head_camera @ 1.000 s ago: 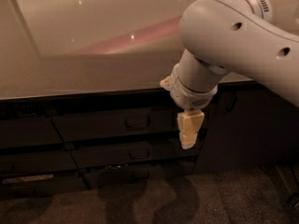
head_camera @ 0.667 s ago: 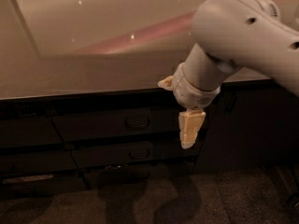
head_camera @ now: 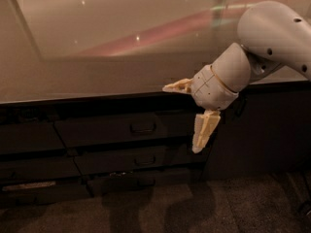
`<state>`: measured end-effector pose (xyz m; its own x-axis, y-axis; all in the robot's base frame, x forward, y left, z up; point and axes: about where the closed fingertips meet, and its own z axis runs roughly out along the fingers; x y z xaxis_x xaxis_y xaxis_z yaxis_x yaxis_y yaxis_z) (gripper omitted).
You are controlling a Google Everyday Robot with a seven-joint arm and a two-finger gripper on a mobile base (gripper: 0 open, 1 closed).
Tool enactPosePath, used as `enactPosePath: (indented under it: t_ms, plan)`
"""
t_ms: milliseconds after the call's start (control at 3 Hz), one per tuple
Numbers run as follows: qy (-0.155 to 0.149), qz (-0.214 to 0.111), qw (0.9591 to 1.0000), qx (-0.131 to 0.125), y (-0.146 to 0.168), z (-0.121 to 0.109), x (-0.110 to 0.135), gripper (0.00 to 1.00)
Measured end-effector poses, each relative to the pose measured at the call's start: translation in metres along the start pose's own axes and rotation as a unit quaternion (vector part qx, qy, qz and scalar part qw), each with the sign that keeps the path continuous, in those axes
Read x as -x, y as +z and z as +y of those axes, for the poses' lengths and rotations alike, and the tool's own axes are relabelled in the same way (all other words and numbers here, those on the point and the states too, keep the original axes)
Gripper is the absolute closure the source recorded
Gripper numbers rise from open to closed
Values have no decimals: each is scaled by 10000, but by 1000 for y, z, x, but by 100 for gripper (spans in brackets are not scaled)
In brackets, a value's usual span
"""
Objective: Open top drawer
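Observation:
The top drawer [head_camera: 112,130] is a wide dark front just under the counter edge, with a small loop handle [head_camera: 143,128] at its centre, and it sits flush with the cabinet. My gripper [head_camera: 181,119] hangs on the white arm [head_camera: 272,33] just right of that handle, in front of the drawer's right end. It is open: one cream finger [head_camera: 178,86] points left along the counter edge and the other finger [head_camera: 203,130] points down. Nothing is between them.
A glossy beige countertop [head_camera: 97,76] runs above the drawers. Two lower dark drawers with handles [head_camera: 145,160] sit below the top one. Narrower dark fronts [head_camera: 29,137] lie to the left, a plain dark panel [head_camera: 262,130] to the right, and grey carpet [head_camera: 155,208] below.
The arm's big white link has swung to the right and the wrist has shifted slightly right. The gripper stays near the drawer's right end, fingers still spread.

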<state>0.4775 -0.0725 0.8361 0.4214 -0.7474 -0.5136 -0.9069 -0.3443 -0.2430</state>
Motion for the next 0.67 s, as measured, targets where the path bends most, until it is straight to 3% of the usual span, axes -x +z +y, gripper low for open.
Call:
enactPosePath:
  t_ms: [333,667]
  plan:
    - [1,-1,10000,1,0,0,0,0]
    - [356,-236,9984,373,23,0,-27,0]
